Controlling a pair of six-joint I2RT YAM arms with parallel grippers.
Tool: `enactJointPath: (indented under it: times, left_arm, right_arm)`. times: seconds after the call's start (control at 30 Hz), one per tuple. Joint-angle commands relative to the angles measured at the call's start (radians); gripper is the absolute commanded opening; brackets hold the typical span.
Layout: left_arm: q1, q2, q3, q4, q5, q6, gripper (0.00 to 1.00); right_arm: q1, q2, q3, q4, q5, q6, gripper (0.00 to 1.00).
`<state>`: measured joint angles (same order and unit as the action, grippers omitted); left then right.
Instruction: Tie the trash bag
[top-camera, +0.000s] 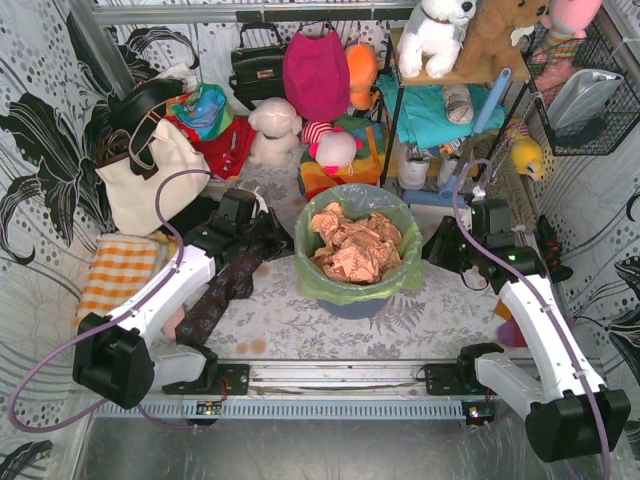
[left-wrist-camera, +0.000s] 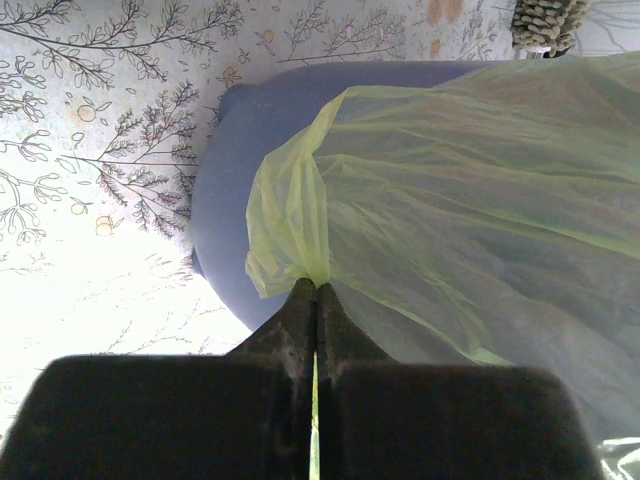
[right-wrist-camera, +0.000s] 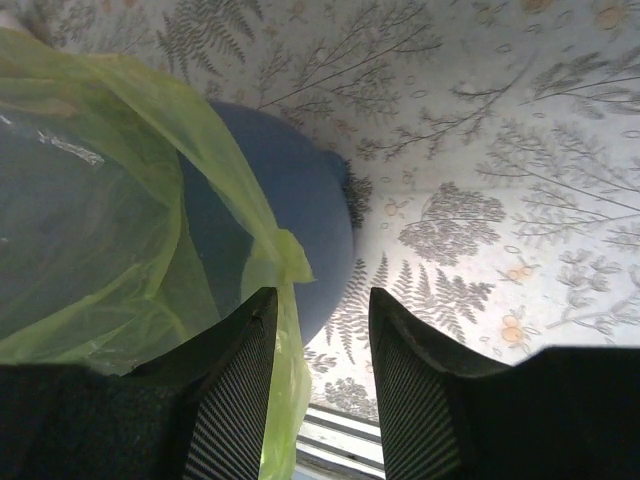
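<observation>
The trash bag (top-camera: 345, 288) is thin lime-green plastic lining a round blue-grey bin (top-camera: 350, 303) at the table's middle, with crumpled brown paper (top-camera: 357, 245) inside. My left gripper (top-camera: 284, 240) is at the bin's left rim. In the left wrist view it (left-wrist-camera: 316, 287) is shut on a bunched edge of the bag (left-wrist-camera: 450, 200), which stretches away over the bin (left-wrist-camera: 245, 150). My right gripper (top-camera: 430, 250) is beside the right rim. In the right wrist view it (right-wrist-camera: 322, 302) is open, and a flap of the bag (right-wrist-camera: 285, 330) hangs against its left finger (right-wrist-camera: 235, 400), unpinched.
A cream tote bag (top-camera: 150, 175) stands at the left, with an orange checked cloth (top-camera: 120, 270) and a dark patterned cloth (top-camera: 215, 295) under the left arm. Stuffed toys (top-camera: 275, 130) and a shelf unit (top-camera: 450, 110) crowd the back. A metal rail (top-camera: 330, 375) runs along the near edge.
</observation>
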<state>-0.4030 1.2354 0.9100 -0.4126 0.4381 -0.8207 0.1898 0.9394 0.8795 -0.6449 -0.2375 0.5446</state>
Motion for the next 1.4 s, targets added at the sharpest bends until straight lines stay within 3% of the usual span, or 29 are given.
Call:
enactJointPath:
  times: [0.0,0.23,0.37,0.53,0.97,1.37]
  left_arm:
    - [0.005,-0.005,0.04,0.009,-0.019,0.011,0.0]
    - [0.005,-0.029,0.042,-0.009,-0.014,0.004,0.0]
    - [0.004,-0.066,0.043,-0.025,-0.018,-0.001,0.0]
    - [0.006,-0.083,0.065,-0.048,-0.005,0.001,0.0]
    - [0.004,-0.184,0.214,-0.171,0.018,-0.016,0.0]
    - [0.004,-0.171,0.318,-0.199,0.009,-0.002,0.0]
  right_arm:
    - [-0.031,-0.019,-0.076,0.168,-0.198,0.06,0.42]
    - [-0.04,-0.034,-0.148,0.226,-0.315,0.122,0.4]
    - [-0.041,-0.053,-0.185,0.212,-0.35,0.16,0.26]
    - [-0.041,-0.095,-0.166,0.143,-0.287,0.153,0.0]
    - [-0.041,-0.081,0.156,-0.113,-0.131,0.015,0.0]
    - [-0.041,-0.042,0.376,-0.145,-0.146,-0.011,0.0]
